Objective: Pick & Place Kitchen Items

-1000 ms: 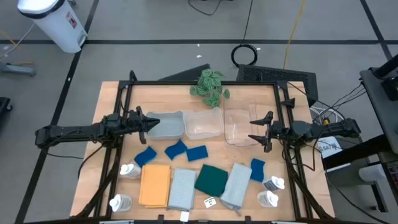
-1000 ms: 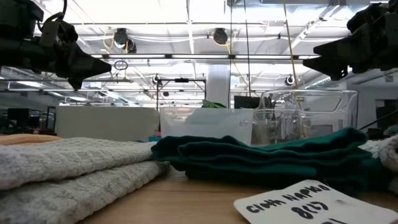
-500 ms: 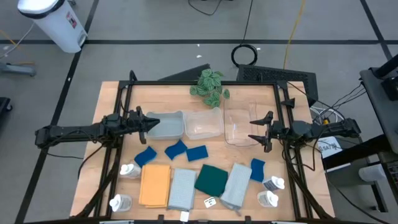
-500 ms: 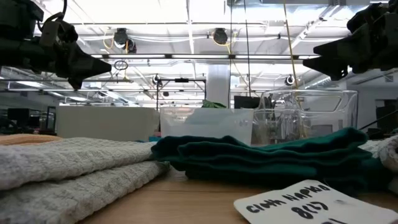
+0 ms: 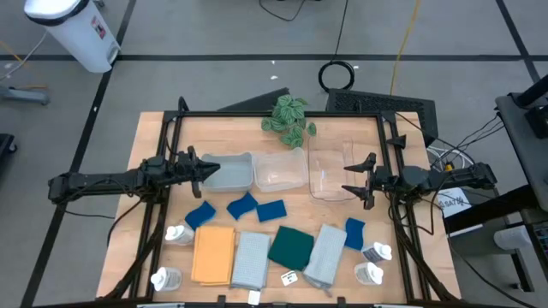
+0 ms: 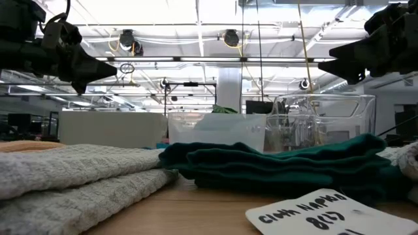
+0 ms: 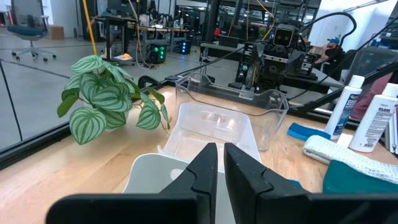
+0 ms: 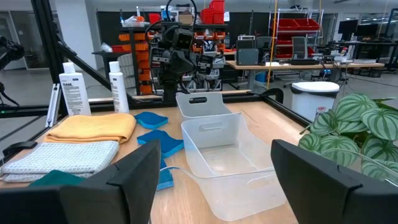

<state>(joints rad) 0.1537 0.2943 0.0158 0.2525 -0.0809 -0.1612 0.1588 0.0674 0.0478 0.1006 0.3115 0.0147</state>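
Three blue sponges [image 5: 242, 206] lie mid-table and a fourth [image 5: 354, 233] at the right. Orange [image 5: 213, 255], pale grey-blue [image 5: 251, 259], dark green [image 5: 291, 246] and a second pale grey-blue cloth [image 5: 325, 254] lie folded along the near edge. Two white bottles [image 5: 177, 234] stand near left and two [image 5: 377, 252] near right. My left gripper [image 5: 216, 168] is shut and empty, in the air at the left bin's left end. My right gripper [image 5: 346, 190] is open and empty, in the air by the right bin's near right corner.
One opaque grey and two clear plastic bins [image 5: 280, 170] stand in a row across the table's middle. A green leafy plant [image 5: 287, 118] sits at the far edge. A white label card [image 5: 289, 277] lies near the front edge. A black frame [image 5: 282, 114] runs around the table.
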